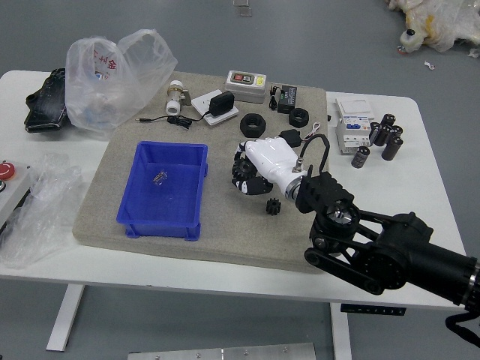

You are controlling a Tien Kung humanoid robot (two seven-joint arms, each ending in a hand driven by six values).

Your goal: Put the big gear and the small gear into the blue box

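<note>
Clock faces read with 12 at the table's far side. Right hand, arm in from 4 o'clock, over the grey mat, at 3 o'clock of the blue box, outside it. Fingers curled, closed round a dark toothed part, looks like the big gear; mostly hidden by the hand, exact grip can't tell. Small gear on mat, at 5 o'clock of the hand, apart from it, between 3 and 4 o'clock of the box. Box is upright, small metal piece inside; neither gear in it. Two black rings, one at 12 o'clock of the hand, other at 1 o'clock. From the box: plastic bag at 11, black pouch at 10, black power adapter and grey switch box at 1, white carton and black cylinders between 2 and 3, red button at 9.
</note>
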